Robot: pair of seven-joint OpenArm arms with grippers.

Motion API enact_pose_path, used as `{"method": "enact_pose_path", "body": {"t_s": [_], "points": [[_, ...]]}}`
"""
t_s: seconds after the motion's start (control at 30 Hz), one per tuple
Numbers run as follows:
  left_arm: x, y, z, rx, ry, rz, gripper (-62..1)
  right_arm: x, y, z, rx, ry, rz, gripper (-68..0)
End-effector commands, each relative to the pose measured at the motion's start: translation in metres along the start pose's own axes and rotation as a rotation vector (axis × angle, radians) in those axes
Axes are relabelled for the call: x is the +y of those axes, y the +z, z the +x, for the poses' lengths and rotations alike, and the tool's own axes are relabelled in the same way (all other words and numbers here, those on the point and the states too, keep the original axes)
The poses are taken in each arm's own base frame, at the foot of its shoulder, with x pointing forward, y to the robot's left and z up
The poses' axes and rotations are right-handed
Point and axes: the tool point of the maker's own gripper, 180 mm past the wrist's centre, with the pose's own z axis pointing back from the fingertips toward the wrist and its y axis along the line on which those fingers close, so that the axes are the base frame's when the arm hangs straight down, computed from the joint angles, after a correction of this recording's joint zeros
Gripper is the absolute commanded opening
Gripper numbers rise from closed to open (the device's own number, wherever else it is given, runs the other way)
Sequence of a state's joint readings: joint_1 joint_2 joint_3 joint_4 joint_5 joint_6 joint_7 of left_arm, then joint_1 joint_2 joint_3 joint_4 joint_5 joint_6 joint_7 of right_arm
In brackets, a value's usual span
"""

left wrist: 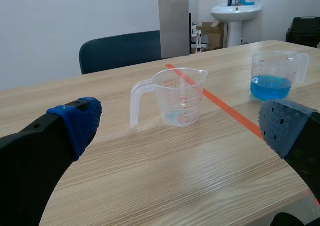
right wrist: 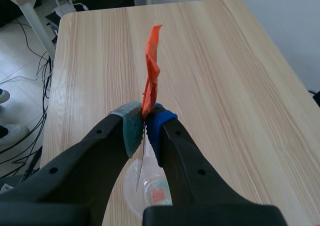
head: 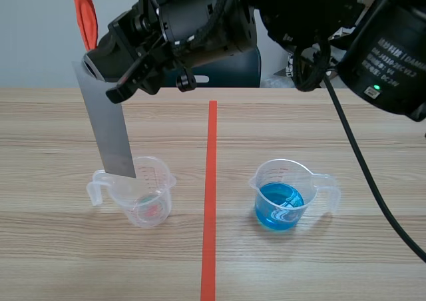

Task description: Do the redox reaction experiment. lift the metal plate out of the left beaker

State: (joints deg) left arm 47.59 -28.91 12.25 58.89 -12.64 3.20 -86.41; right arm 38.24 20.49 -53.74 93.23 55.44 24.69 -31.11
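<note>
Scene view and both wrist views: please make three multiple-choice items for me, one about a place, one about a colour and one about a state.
1. Where is the lower end of the flat grey metal plate?
A. at the rim of the clear plastic beaker left of the line
B. flat on the table
C. on the floor

2. What colour is the liquid in the other plastic beaker?
A. red
B. blue
C. green

3. How does the left gripper stand?
A. shut on the plate
B. shut on nothing
C. open

Key:
1 A: the plate hangs from the right gripper down to that beaker's rim.
2 B: the liquid is plainly blue in the scene view.
3 C: its fingers stand wide apart with nothing held between them.
</note>
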Motion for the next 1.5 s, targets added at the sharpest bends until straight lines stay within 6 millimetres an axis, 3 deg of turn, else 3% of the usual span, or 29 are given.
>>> {"method": "enact_pose_path", "body": {"t_s": [0.0, 0.23, 0.53, 1.47], "points": [[0.000, -0.002, 0.004, -0.023, 0.001, 0.002, 1.4, -0.010, 0.008, 0.024, -0.045, 0.037, -0.028, -66.9], [0.000, -0.002, 0.004, -0.023, 0.001, 0.002, 1.4, -0.011, 0.018, 0.055, -0.086, 0.072, -0.020, -66.9], [0.000, -0.002, 0.004, -0.023, 0.001, 0.002, 1.4, -0.009, 0.021, 0.070, -0.111, 0.072, 0.007, -66.9], [0.000, -0.002, 0.004, -0.024, 0.001, 0.002, 1.4, -0.006, 0.020, 0.064, -0.076, 0.053, 0.024, -66.9]]}}
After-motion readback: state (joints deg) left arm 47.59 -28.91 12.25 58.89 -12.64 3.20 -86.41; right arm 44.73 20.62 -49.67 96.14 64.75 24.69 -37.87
